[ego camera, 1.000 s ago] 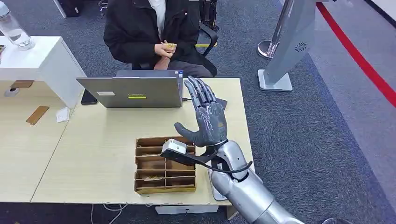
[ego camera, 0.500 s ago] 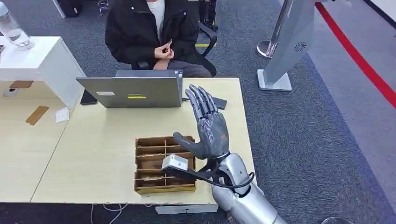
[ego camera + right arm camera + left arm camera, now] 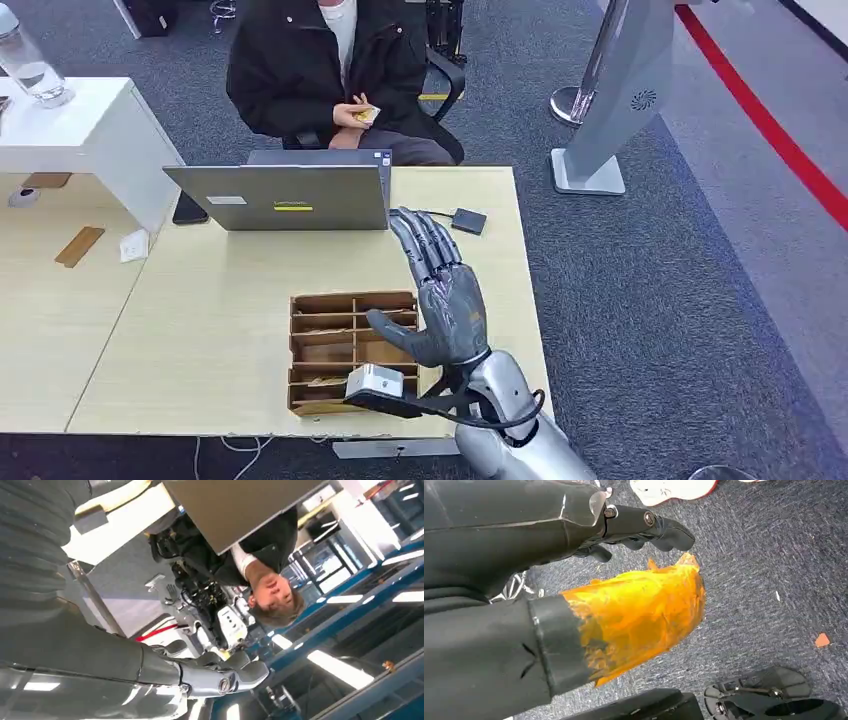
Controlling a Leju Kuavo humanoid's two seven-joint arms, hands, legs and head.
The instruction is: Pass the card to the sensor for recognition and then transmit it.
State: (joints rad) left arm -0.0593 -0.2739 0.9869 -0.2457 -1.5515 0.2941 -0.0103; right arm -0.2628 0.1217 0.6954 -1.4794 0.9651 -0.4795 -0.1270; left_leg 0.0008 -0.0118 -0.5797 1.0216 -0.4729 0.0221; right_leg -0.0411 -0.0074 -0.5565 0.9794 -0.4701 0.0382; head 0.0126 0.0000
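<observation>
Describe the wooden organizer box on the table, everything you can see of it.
The wooden organizer box is a low, brown, open-topped tray that looks like thin wood, split by dividers into several slots in stacked rows. It lies flat on the light table, near its front edge, in front of the laptop. A few slots seem to hold flat pale pieces, too small to identify. The right robot hand, open, is raised over its right side and hides that part; it is not touching the box.
</observation>
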